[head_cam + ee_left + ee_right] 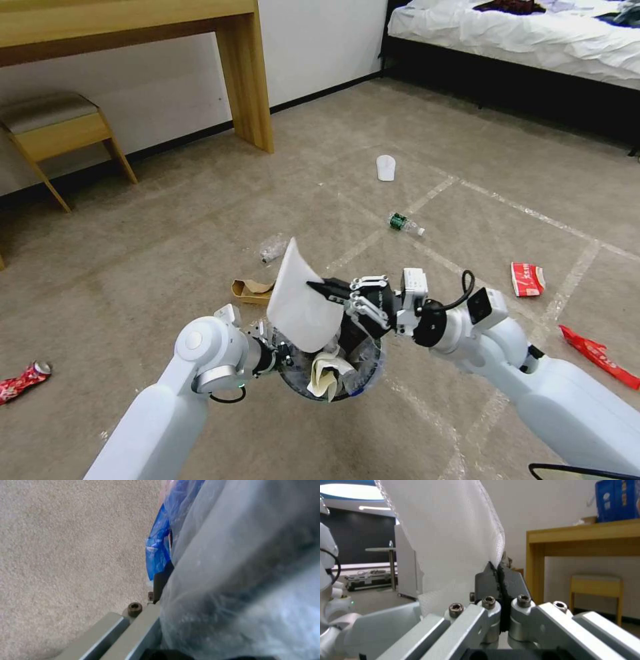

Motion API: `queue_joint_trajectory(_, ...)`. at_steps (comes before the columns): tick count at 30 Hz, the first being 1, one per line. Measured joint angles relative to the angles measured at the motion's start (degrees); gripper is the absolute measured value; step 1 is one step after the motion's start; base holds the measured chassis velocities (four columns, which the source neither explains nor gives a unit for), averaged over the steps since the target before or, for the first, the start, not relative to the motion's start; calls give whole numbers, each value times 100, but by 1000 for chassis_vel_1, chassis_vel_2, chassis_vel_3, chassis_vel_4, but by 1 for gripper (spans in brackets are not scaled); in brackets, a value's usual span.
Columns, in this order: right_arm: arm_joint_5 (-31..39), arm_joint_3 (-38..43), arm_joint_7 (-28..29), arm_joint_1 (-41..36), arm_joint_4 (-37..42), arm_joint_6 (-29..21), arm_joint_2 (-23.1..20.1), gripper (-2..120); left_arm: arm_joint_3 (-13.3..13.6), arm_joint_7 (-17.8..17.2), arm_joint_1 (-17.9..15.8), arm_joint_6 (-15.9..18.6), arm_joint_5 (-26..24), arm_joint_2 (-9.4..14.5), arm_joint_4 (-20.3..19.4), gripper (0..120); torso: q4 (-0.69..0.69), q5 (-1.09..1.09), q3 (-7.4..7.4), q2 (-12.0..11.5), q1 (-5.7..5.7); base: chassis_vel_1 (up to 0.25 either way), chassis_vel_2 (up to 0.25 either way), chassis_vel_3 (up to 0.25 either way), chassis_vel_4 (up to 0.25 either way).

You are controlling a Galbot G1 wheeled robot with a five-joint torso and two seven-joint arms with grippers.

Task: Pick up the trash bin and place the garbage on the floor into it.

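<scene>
Two grippers over beige floor (167,233): left gripper (283,353) grasping trash bin (363,380); right gripper (317,287) clenched on white slipper (297,303)

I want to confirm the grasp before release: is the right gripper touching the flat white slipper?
Touching. In the right wrist view, the right gripper has its dark fingertips shut on the edge of the flat white slipper, no gap visible.

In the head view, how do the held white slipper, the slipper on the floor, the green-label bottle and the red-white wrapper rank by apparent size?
1. Held white slipper, though nearest the camera.
2. Red-white wrapper.
3. Slipper on the floor and green-label bottle: alike, unranked.
</scene>
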Motion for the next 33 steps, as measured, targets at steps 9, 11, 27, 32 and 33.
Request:
queue_joint_trajectory(9,-170,-44,-177,-31,-267,27,46,0,-44,0,41,0,-47,28,-96,0,-1,0,0,0,0,0,0,0,0)
queue_joint_trajectory(11,-222,-47,-241,-48,-369,48,64,0,-56,0,90,0,-65,19,-122,0,-1,0,0,0,0,0,0,0,0)
queue_joint_trajectory(27,-502,128,-420,-142,-913,236,161,0,-195,31,127,0,-154,156,-152,0,0,0,0,0,0,0,0,0,0)
queue_joint_trajectory(32,-550,133,-416,-160,-956,239,211,5,-216,38,132,0,-156,156,-156,0,-1,0,0,0,0,0,0,0,0)
queue_joint_trajectory(33,-575,137,-397,-164,-965,239,229,12,-228,45,126,0,-156,162,-145,0,-1,0,0,0,0,0,0,0,0)
